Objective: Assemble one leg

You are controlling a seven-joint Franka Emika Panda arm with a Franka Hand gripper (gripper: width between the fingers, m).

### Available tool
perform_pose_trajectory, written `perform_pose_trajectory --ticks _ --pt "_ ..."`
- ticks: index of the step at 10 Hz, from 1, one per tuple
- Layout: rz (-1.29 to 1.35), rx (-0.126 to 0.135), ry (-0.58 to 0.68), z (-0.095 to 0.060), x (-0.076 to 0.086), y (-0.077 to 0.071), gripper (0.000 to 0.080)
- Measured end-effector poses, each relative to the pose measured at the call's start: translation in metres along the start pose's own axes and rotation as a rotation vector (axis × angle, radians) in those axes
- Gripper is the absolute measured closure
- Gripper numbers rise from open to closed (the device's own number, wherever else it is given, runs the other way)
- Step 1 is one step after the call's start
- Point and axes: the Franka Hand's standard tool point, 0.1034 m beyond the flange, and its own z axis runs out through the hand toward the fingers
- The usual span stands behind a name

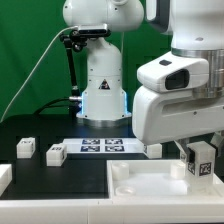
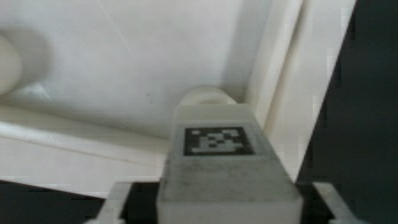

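While jaws clamp the leg [image 2: 217, 150], its gripped end is cropped.

Exterior view is bright, lit from above — glare whitens the robot arm [image 1: 100, 70] toward twelve o'clock, the table [image 1: 40, 128] reads dark. Wrist view is soft — the leg [image 2: 217, 150] blurs.

**Figure: parts in view, counted**

Three legs are showing: first leg [image 1: 25, 149]; second leg [image 1: 55, 153]; third leg [image 1: 201, 166] [image 2: 217, 150]; one large white square piece [image 1: 150, 186] is lying flat; one marker board [image 1: 100, 146] is lying flat; two more are showing, too unclear to class: small white piece [image 1: 153, 150]; cut-off white piece [image 1: 4, 178].
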Motion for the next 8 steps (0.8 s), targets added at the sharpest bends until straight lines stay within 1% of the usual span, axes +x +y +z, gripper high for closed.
perform_pose_trajectory --ticks 1,3,6,8 --pt "0.078 0.000 0.000 0.0004 -0.0002 -0.0004 0.0509" --pt "0.339 -0.001 0.025 0.0015 -0.0008 -0.0043 0.0509" --pt "0.704 -0.001 0.034 0.0014 -0.0007 -0.0045 0.0508" --pt "0.992 0.005 0.051 0.0015 -0.0006 -0.0042 0.0508"
